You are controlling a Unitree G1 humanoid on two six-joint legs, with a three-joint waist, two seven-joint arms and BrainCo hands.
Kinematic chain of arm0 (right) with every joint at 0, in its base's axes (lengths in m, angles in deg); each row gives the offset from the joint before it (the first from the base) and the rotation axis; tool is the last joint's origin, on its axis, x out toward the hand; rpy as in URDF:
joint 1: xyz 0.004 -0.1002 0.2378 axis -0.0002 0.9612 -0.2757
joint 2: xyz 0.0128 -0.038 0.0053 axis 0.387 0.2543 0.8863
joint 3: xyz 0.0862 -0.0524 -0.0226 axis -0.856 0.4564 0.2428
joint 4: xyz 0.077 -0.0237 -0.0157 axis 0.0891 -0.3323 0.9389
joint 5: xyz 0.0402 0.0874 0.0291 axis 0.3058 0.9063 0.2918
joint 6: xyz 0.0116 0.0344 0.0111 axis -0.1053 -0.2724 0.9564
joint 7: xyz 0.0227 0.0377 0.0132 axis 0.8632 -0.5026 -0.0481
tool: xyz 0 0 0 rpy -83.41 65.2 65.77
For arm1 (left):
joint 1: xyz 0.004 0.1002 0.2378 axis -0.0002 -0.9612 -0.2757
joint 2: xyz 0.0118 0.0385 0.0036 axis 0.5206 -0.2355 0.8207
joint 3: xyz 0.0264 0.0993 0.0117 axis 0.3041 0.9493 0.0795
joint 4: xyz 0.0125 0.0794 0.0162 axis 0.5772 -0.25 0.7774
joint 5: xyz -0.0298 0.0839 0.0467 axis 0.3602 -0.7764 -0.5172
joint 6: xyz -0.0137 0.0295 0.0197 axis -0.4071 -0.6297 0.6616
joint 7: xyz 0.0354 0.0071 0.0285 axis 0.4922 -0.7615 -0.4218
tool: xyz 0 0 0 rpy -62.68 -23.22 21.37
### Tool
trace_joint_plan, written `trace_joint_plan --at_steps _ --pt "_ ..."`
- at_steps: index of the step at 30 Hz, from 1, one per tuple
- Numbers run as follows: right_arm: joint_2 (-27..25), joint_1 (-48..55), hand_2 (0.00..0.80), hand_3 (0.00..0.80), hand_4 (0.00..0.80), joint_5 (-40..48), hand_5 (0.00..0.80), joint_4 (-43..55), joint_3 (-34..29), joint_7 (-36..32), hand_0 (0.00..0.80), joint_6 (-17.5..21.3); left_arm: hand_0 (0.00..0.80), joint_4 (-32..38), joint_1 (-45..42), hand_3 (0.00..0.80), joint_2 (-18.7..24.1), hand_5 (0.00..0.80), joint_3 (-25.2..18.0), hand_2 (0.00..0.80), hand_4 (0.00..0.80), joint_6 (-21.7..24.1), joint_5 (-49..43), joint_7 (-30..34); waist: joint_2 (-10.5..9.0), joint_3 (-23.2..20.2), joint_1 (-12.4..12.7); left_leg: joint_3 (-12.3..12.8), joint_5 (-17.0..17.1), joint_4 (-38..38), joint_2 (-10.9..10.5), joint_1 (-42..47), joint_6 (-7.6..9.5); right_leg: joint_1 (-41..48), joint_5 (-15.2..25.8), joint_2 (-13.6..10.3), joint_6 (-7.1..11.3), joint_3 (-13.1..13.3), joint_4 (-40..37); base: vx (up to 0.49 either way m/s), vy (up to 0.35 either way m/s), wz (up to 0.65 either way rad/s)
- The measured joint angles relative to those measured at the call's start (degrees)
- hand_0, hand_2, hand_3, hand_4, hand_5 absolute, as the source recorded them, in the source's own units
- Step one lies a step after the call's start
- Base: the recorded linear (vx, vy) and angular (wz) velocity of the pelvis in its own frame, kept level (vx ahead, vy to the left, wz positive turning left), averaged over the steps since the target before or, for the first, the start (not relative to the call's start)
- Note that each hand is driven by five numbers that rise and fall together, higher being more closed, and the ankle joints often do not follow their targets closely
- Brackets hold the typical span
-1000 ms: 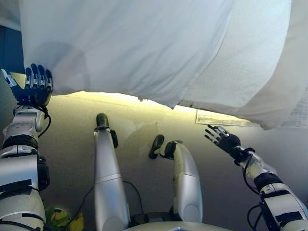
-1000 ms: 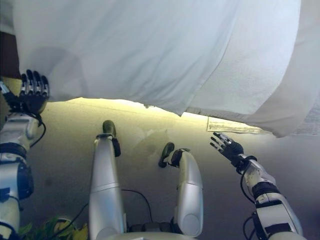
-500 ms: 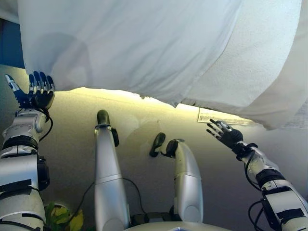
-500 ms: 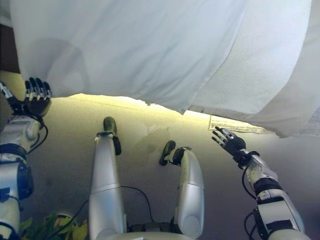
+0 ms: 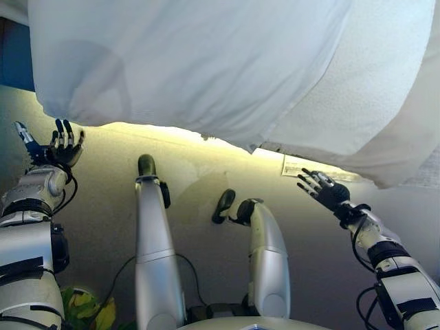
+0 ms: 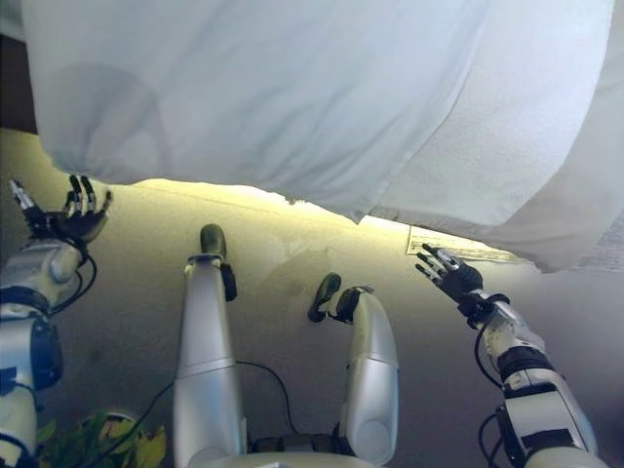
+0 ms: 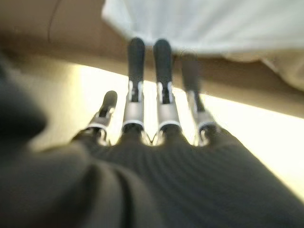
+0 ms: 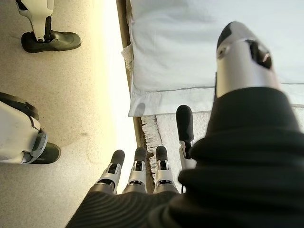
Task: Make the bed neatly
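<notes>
The white duvet (image 5: 206,69) hangs over the edge of the bed, w/ its lower hem running from the robot's left side to its right, a bit lower toward the right; its long axis lies across the view, along the bed edge. Under it, on the right side, a textured white blanket (image 5: 357,89) comes out and drops lower than the duvet, and beyond that a paler sheet layer (image 5: 412,137) hangs at the far right. The left hand (image 5: 58,148) is just below the duvet's left corner, apart from the cloth, palm up, fingers straight and spread, holding nothing; in the left wrist view its fingers (image 7: 135,76) point at the hem of the duvet (image 7: 213,23) w/ the tips near it, but touching or not I cannot tell. The right hand (image 5: 323,191) is below the hanging blanket, near but apart from it, also w/ fingers stretched out and spread, nothing in it. In the right wrist view the straight fingers (image 8: 137,168) point along the bed edge, where the duvet (image 8: 190,47) lies over the fringed edge of the blanket (image 8: 166,128), w/ the thumb (image 8: 242,52) raised above the cloth. Just beyond the right hand, at the foot of the bed, a flat pale strip (image 5: 309,167) shows on the floor (image 5: 199,179). No containers in view. The floor is beige hard flooring, lit yellow under the bed edge.
</notes>
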Motion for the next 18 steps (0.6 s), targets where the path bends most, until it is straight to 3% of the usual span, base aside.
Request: trace_joint_plan --at_steps 7,18 --pt "0.7 0.4 0.000 0.000 0.000 1.2 0.000 0.0 0.0 -0.1 0.000 0.3 0.000 -0.2 -4.0 0.000 -0.6 0.000 -2.2 0.000 0.000 -0.3 0.0 -0.2 0.00 0.0 0.0 0.0 0.3 -1.1 -0.1 1.5 -0.09 1.6 0.0 0.0 0.03 -0.5 -0.9 0.004 -0.076 0.04" --pt "5.3 2.6 0.000 0.000 0.000 2.2 0.000 1.4 -1.8 1.1 0.000 1.1 0.000 2.3 -14.4 0.000 -4.5 0.000 -4.5 0.000 0.000 1.5 -5.9 8.5 -0.16 -0.1 -0.1 2.1 1.8 -8.4 0.0 10.9 -0.62 9.9 0.5 0.1 0.04 -1.3 -6.8 0.007 -0.036 0.07"
